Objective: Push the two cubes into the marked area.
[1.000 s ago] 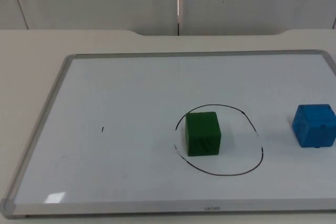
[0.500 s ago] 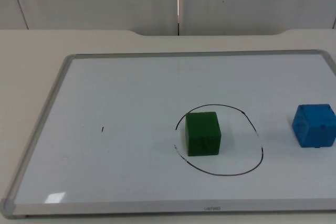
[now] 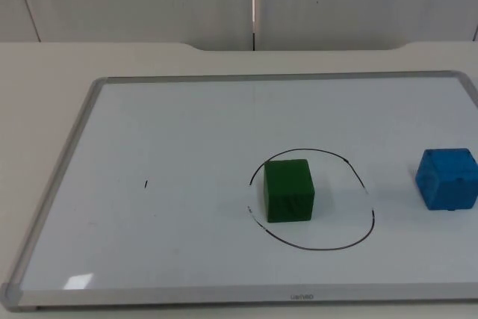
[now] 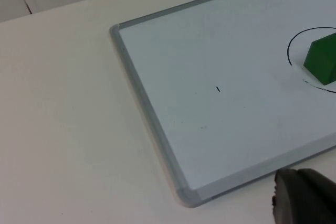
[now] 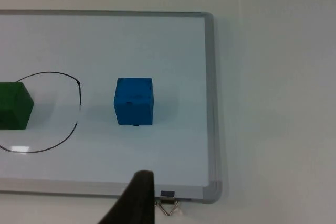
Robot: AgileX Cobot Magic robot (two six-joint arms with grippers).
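From my remote station, the job stood half done: the green cube point(image 3: 288, 190) sat inside the hand-drawn circle point(image 3: 311, 199) on the whiteboard point(image 3: 187, 125), while the blue cube point(image 3: 447, 178) lay well apart to its right, yet to be pushed in. I could not tell either gripper's finger state. Small lettering on the board's near frame point(image 3: 302, 297) was too small to read

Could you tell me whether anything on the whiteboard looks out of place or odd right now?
Only the blue cube stands out: it sits outside the drawn circle, to its right, while the green cube is inside. Both stand upright on the whiteboard; nothing looks damaged.
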